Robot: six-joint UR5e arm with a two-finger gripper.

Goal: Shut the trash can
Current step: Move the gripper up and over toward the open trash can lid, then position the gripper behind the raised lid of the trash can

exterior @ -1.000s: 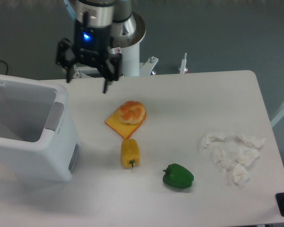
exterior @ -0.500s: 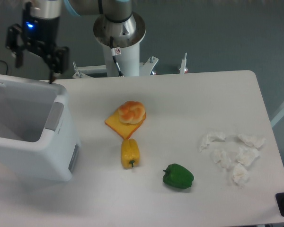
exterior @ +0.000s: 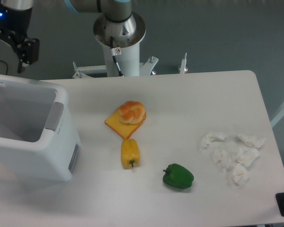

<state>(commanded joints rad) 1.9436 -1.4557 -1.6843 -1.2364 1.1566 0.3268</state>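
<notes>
Camera | 1 trash can (exterior: 31, 135) open | 2 peppers (exterior: 129, 153) | 5 tissues (exterior: 232, 156)

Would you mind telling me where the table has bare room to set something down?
Bare room lies along the back edge behind the bun, between the green pepper and the tissues, and along the front edge. It is crowded around the yellow pepper beside the trash can.

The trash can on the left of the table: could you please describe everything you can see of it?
The trash can is a large white box of smooth plastic with rounded corners. It stands upright at the table's left edge, partly cut off by the frame. Its top is open, showing an empty pale interior. A grey strip sits on the right rim and a grey panel lower on that side. Nothing touches it but the table.
</notes>
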